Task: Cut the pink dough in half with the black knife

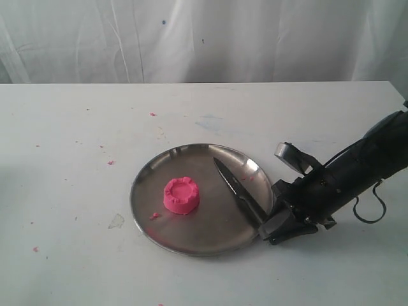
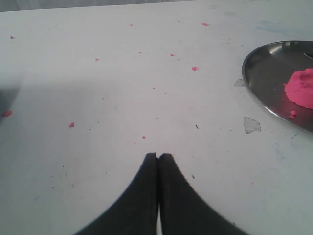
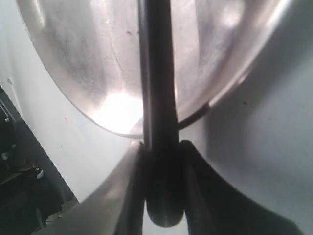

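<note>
Your right gripper (image 3: 161,152) clenched one slim black knife (image 1: 239,191); left gripper (image 2: 158,156) pressed closed, empty; one crimped pink dough (image 1: 182,195) puck sat on the round steel plate (image 1: 210,245)

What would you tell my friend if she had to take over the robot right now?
Right gripper: shut on the handle of the black knife, at the steel plate's right rim. The blade lies across the plate, pointing away from the gripper.
Left gripper: shut, empty, over bare table to the left of the plate.
Pink dough: one whole puck sitting left of the plate's middle, apart from the blade. A few pink crumbs lie on the plate and table.
Done: knife gripped.
Left: bring the blade over the dough and press down through its middle.
</note>
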`<move>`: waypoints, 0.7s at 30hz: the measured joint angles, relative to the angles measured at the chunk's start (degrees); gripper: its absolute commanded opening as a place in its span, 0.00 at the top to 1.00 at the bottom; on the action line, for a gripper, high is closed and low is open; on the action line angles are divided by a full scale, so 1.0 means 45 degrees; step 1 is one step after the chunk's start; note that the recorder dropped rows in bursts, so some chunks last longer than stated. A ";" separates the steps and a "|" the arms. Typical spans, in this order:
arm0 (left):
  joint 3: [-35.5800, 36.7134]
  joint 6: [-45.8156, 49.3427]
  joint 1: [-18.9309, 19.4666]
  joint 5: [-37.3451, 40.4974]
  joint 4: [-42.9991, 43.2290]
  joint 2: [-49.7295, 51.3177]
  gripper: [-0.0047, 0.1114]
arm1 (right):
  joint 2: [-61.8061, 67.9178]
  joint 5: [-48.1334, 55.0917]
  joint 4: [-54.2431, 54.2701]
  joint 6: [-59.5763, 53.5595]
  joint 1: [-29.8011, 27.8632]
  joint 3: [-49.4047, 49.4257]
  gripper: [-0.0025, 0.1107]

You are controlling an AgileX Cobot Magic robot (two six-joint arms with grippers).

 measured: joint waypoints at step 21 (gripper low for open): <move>0.0000 0.2737 0.0000 0.0000 0.0963 0.0000 0.96 | -0.5625 -0.0485 0.0094 0.0472 0.1692 0.0027 0.98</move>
